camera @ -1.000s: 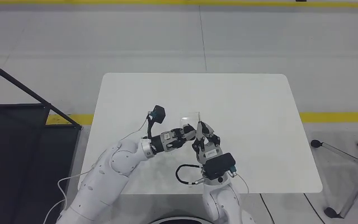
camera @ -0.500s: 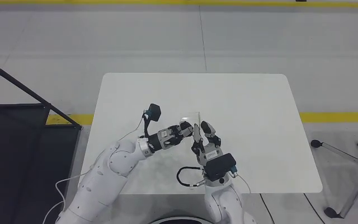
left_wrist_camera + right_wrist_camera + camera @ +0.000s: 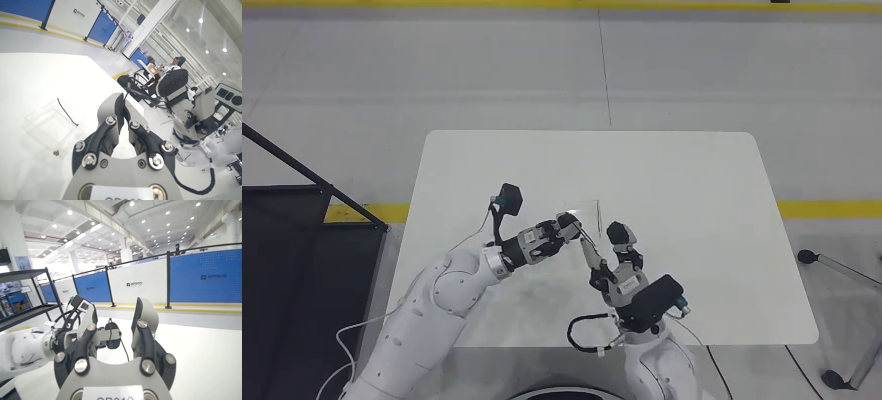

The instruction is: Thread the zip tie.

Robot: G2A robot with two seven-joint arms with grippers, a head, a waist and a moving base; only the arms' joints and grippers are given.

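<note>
The right arm [image 3: 647,300] has swung a little away from the left arm [image 3: 457,285]; the right jaws gape, holding nothing. On the white table [image 3: 692,200] a clear plastic tray [image 3: 34,123] holds one thin black zip tie [image 3: 67,115]. The left jaws pinch another black zip tie [image 3: 124,95] in the air, we think to offer its free end.

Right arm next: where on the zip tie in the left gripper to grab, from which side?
Likely the free strand of the zip tie trailing out of the shut left gripper, not the pinched part. It hangs curved between the fingers of the open right gripper, so advance straight and close the pads across it.
</note>
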